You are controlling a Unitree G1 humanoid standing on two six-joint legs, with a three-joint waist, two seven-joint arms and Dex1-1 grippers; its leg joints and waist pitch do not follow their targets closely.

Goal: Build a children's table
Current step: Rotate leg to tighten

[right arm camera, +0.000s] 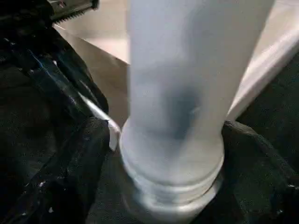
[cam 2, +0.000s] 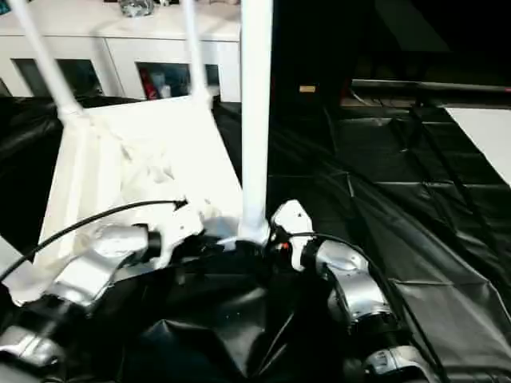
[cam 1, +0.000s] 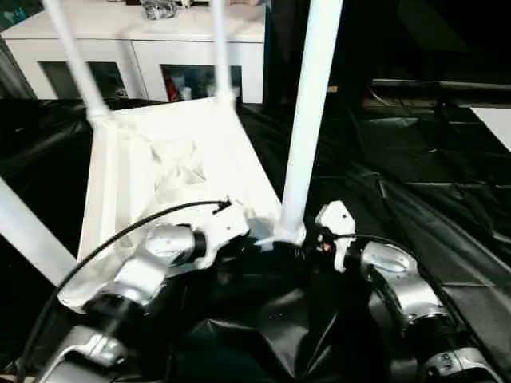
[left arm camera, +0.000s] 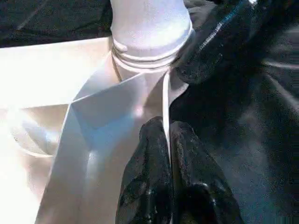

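At the near right corner of the upside-down tabletop (cam 1: 172, 159), my left fingers (left arm camera: 159, 154) pinch its rim; my right fingers (right arm camera: 84, 154) stand wide around the fourth leg (cam 1: 307, 120). All four legs seem in.

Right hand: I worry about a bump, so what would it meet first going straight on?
Probably the table leg: it stands right before the right hand, between its open fingers.
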